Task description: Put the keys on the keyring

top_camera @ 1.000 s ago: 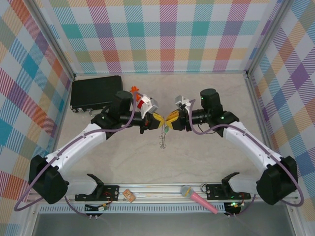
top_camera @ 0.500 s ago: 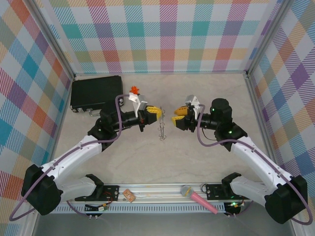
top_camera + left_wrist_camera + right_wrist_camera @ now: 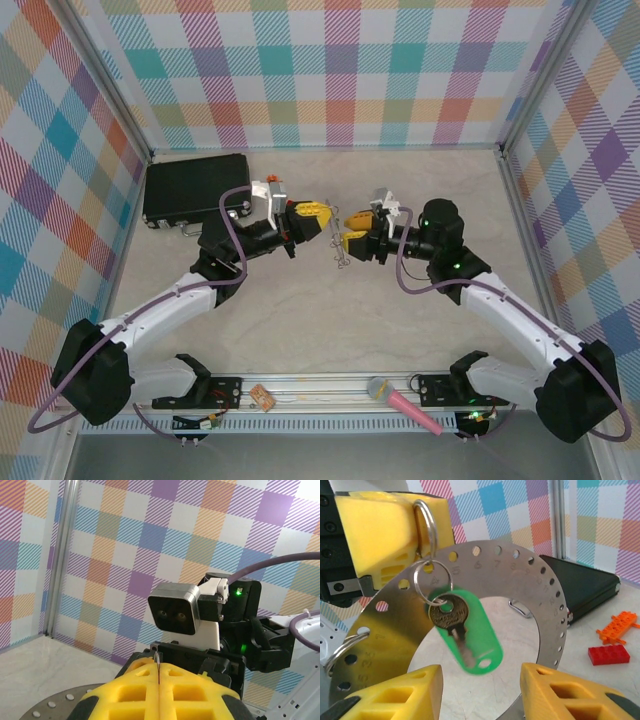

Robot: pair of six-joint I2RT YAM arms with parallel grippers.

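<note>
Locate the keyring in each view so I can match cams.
Top external: keyring, a thin sliver at centre, just below the left gripper tip.
Left wrist: probably the grey holed arc, bottom-left corner.
Right wrist: big holed ring across the middle, green key in front.
Shared landmark: the left gripper's yellow fingers, shut on the small split ring above the keyring.

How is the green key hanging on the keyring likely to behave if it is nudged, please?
The green key dangles from a small split ring threaded through the keyring, so it would probably swing freely rather than resist. It looks thin and small, so likely light. Its glossy plastic head may be slippery to pinch.
</note>
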